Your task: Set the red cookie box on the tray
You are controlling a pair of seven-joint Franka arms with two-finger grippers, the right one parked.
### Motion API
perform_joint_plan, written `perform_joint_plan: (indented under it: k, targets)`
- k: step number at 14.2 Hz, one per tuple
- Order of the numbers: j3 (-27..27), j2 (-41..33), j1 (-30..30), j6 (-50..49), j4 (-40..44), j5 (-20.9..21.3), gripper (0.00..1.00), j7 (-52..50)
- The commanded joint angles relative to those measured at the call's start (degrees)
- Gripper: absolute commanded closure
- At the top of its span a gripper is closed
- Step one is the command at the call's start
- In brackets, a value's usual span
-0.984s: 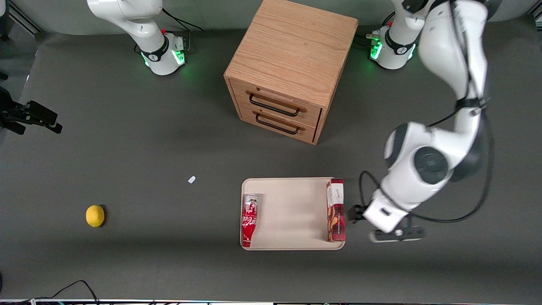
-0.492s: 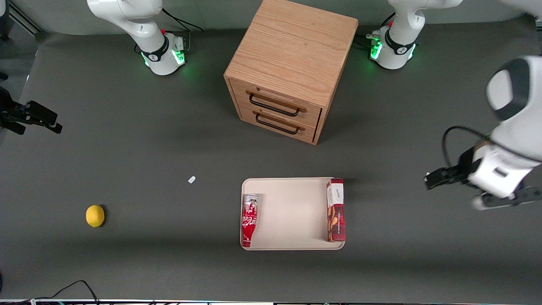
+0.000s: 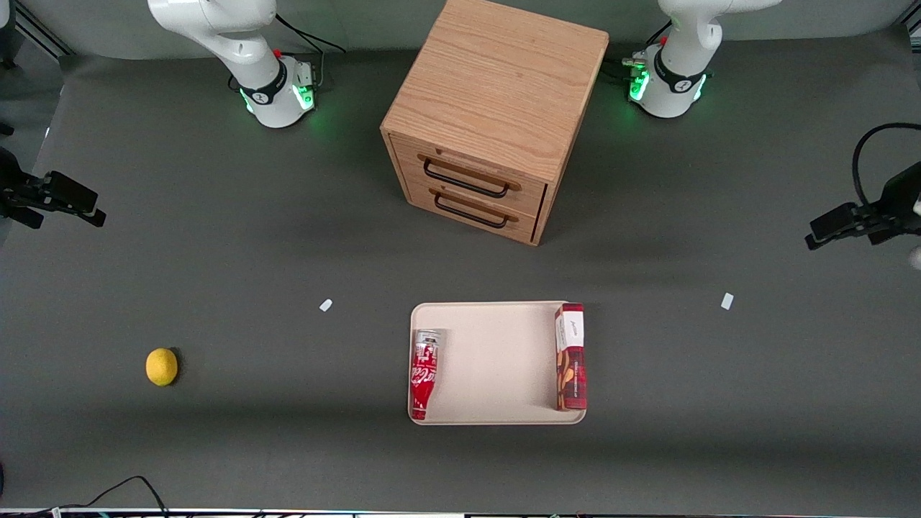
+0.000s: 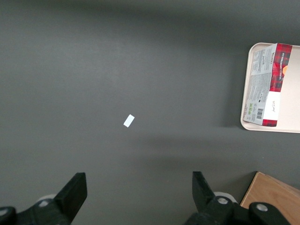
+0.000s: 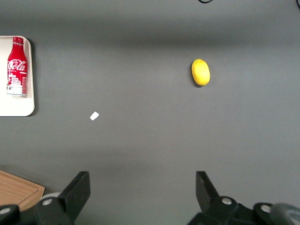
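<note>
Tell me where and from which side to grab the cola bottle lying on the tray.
Grip the cola bottle across its wide body, coming straight down from above. It lies on its side by the rim of the tray, so only a descent from above clears the rim. The open gripper is off toward the working arm's end of the table.

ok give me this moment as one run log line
red cookie box: on tray, beside its rim | end effector: open, empty, above bare table toward working arm's end | cola bottle: on tray
</note>
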Motion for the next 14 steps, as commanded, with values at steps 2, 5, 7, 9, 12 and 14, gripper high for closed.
perform_joint_plan:
  k: [2, 5, 7, 9, 12, 14]
  targets:
    - [-0.6, -4.9, 0.7, -1.6, -2.9, 4.2, 0.00, 1.2]
    - [-0.7, -6.2, 0.8, -3.5, -2.7, 5.0, 0.00, 1.3]
    - [-2.1, -7.7, 0.9, -5.0, -2.6, 5.0, 0.00, 1.2]
    - [-2.7, -8.9, 1.0, -6.1, -2.4, 5.0, 0.00, 1.4]
    - [-3.0, -10.2, 1.0, -8.6, -2.2, 5.0, 0.00, 3.1]
    - [-2.9, -10.7, 1.2, -8.7, -1.8, 4.8, 0.00, 5.6]
